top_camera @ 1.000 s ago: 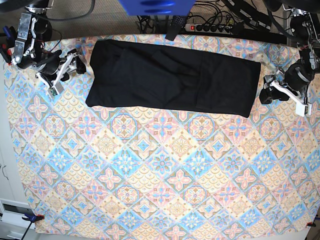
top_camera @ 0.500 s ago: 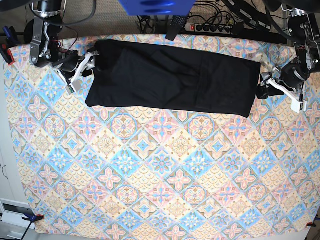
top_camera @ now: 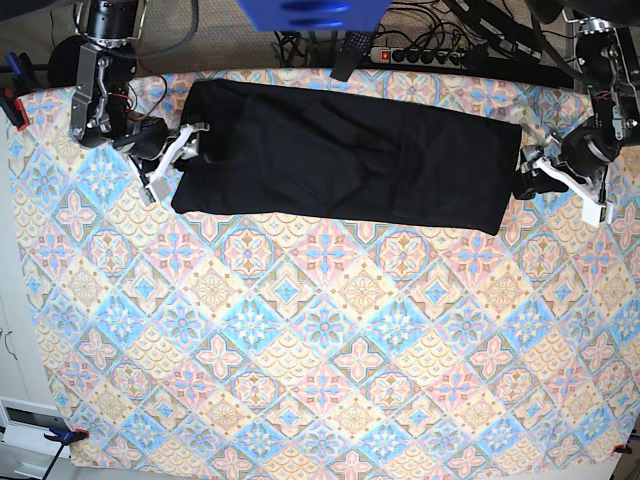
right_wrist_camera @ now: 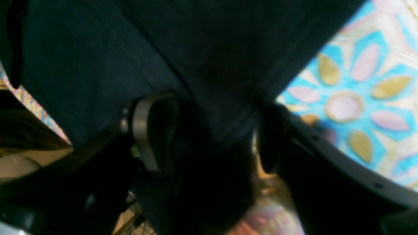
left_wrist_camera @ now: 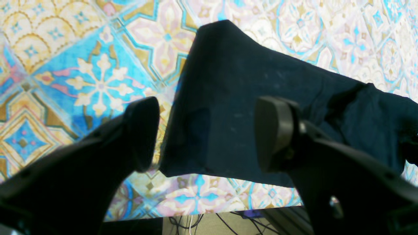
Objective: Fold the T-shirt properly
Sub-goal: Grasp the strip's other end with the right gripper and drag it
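The black T-shirt lies flat as a long folded rectangle across the far part of the table. My right gripper is at its left end. In the right wrist view that gripper is open, its fingers straddling a bunched edge of the T-shirt. My left gripper sits at the shirt's right end. Seen from the left wrist, the left gripper is open, with a corner of the T-shirt lying flat below and between its fingers.
A patterned tablecloth covers the table. Behind the far edge run a power strip and cables, with a blue object above the shirt. A clamp holds the cloth at the near left corner.
My right gripper has moved right, from beside the shirt onto its left edge. My left gripper has shifted a little left and up to the shirt's right edge. The shirt has not moved.
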You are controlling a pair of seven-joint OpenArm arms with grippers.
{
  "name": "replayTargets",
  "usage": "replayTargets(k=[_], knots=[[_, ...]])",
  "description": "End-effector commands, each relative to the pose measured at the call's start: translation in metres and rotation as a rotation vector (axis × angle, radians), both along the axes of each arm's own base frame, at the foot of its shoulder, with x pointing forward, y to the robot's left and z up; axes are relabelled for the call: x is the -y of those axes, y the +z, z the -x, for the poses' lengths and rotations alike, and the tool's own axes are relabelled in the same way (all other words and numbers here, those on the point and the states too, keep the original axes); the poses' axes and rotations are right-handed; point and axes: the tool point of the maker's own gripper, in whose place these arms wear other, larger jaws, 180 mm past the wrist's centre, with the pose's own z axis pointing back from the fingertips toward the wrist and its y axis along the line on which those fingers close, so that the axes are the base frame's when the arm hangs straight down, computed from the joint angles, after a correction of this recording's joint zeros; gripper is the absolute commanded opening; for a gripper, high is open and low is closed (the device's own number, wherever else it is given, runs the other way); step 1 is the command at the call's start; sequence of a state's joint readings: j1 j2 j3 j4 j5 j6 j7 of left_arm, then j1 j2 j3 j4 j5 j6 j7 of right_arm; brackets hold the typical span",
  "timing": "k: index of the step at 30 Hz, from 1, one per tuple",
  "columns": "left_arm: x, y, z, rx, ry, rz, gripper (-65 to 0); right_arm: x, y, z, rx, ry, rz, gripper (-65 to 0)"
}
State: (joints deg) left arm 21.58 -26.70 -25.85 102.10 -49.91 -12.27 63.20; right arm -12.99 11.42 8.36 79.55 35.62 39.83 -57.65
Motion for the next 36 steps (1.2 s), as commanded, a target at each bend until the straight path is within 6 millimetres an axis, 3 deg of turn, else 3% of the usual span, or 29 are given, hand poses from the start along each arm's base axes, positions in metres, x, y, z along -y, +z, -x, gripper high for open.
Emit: replayTargets(k=[1,5,9,12,15,16,23,28,33,36], knots=[[-0.004,0.012,-0.008,0.042,-0.007,-0.016,-20.4,-0.009,-0.004,0.008,-0.027,0.032,-0.001,-25.6],[-0.005,0.013,-0.008,0.044,-0.005,-0.017,-20.4,-0.028,-0.005,0.012,-0.035,0.053,-0.034,-25.7],[-0.006,0.014,-0.008,0.045,-0.004,-0.019,-20.4,-0.031,-0.005,0.012,-0.033,0.05,-0.042,-28.2],[-0.006,0.014,-0.008,0.045,-0.004,-0.019,-20.4,-0.028,-0.003,0.007,-0.024,0.044,-0.037,-42.2],[-0.006,0.014,-0.008,0.046,-0.003,-0.018,-20.4,-0.013,-0.002,0.003,-0.015,0.003,-0.021,-63.9],[-0.006,0.014,-0.008,0.046,-0.003,-0.018,-20.4,-0.003,-0.001,0.001,-0.01,-0.02,-0.009,-65.0],[-0.006,0.014,-0.008,0.046,-0.003,-0.018,-20.4,0.091,0.019,-0.037,0.05,-0.12,0.136,-64.0],[-0.006,0.014,-0.008,0.046,-0.005,-0.018,-20.4,0.138,0.03,-0.055,0.062,-0.145,0.21,-63.9],[-0.006,0.014,-0.008,0.046,-0.005,-0.018,-20.4,0.157,0.051,-0.069,0.109,-0.128,0.271,-63.9],[-0.006,0.014,-0.008,0.046,-0.005,-0.018,-20.4,0.149,0.073,-0.079,0.179,-0.071,0.309,-63.9]])
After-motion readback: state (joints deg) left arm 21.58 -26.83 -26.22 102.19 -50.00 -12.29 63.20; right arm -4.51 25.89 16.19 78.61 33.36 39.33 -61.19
